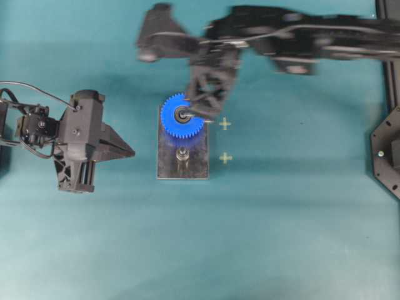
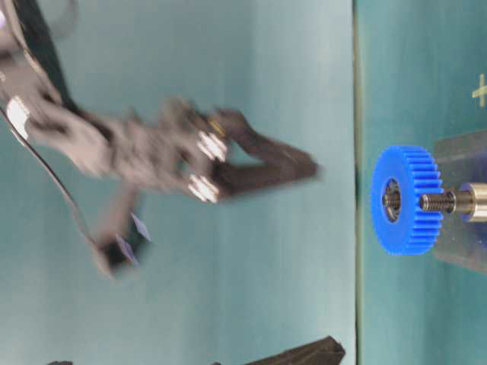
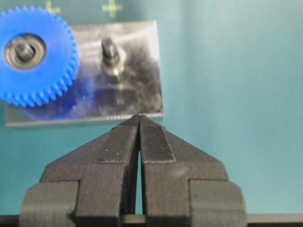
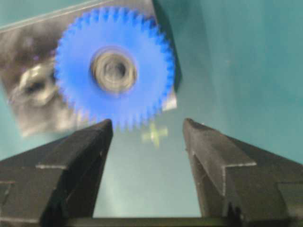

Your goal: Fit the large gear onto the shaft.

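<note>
The large gear (image 1: 182, 116), bright blue with a dark-and-silver hub, sits over the shaft (image 1: 182, 114) at the far end of the grey plate (image 1: 194, 164). The peg's tip shows in the hub (image 3: 24, 49). In the table-level view the gear (image 2: 407, 199) stands a little off the plate. My right gripper (image 1: 206, 107) hovers above the gear's right side, blurred, open, with nothing between its fingers. In its wrist view the gear (image 4: 115, 68) lies beyond the gripper (image 4: 147, 124). My left gripper (image 1: 128, 150) is shut and empty, left of the plate.
A second, bare shaft (image 1: 182, 154) stands on the near half of the plate, also visible as a threaded peg (image 3: 112, 53). Two yellow cross marks (image 1: 225, 124) lie on the teal table right of the plate. Black frame parts (image 1: 387, 150) sit at the right edge.
</note>
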